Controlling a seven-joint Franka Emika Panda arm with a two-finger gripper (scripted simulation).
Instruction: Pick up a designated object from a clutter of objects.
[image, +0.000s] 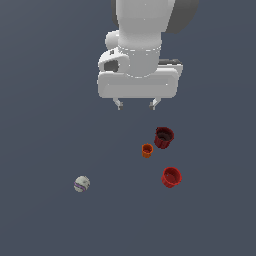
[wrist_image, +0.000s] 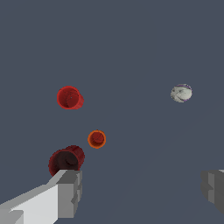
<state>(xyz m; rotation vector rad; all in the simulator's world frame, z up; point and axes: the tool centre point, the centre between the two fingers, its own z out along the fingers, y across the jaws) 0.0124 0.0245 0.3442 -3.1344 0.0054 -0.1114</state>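
Sitting alone toward the lower left of the exterior view, a whitish ball (image: 82, 184) with a purple band rests on the flat, matte slate-grey floor (image: 40, 100), its surface faintly mottled. Right of centre come the three cups, all upright and open-mouthed. The small orange cup (image: 147, 150), the smallest, stands just below and left of the dark red cup (image: 163, 137), close beside it but apart. The bright red cup (image: 171, 177) sits lower, a little to the right, clear of both. All three look like smooth tapered plastic; ribbing is too fine to make out. Above them, at upper centre, hangs the glossy white arm with its boxy gripper (image: 136, 104), fingers (image: 118, 103) spread wide and grasping nothing. From the wrist view, the grey blocky fingers (wrist_image: 70, 192) sit at the bottom corners, below the orange cup (wrist_image: 96, 139).
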